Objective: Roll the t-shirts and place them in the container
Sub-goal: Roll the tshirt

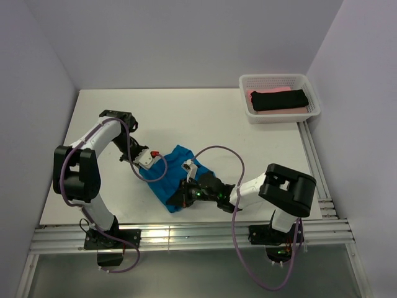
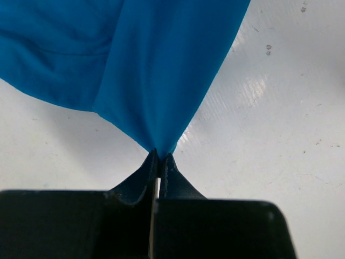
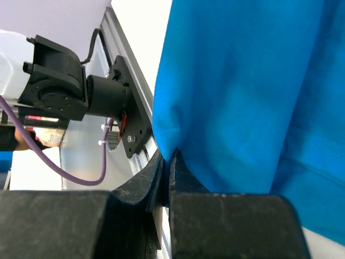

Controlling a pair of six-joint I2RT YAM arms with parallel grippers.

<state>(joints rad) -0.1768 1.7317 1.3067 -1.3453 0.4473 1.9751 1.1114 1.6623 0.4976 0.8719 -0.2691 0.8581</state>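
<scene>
A bright blue t-shirt (image 1: 177,171) lies bunched on the white table (image 1: 205,118) between my two arms. My left gripper (image 1: 151,162) is shut on its left edge; in the left wrist view the blue t-shirt (image 2: 135,70) fans out from the pinched tips of the left gripper (image 2: 160,155). My right gripper (image 1: 186,194) is shut on the near right edge of the cloth. In the right wrist view the blue t-shirt (image 3: 248,91) hangs from the closed right gripper (image 3: 168,156). A black t-shirt (image 1: 279,99) lies on a pink one (image 1: 255,94) inside the basket.
The white mesh basket (image 1: 312,93) stands at the back right corner of the table. Metal rails (image 1: 186,236) run along the near edge and the right side. Purple cables (image 1: 217,149) loop from both arms. The left arm's base (image 3: 54,91) shows in the right wrist view.
</scene>
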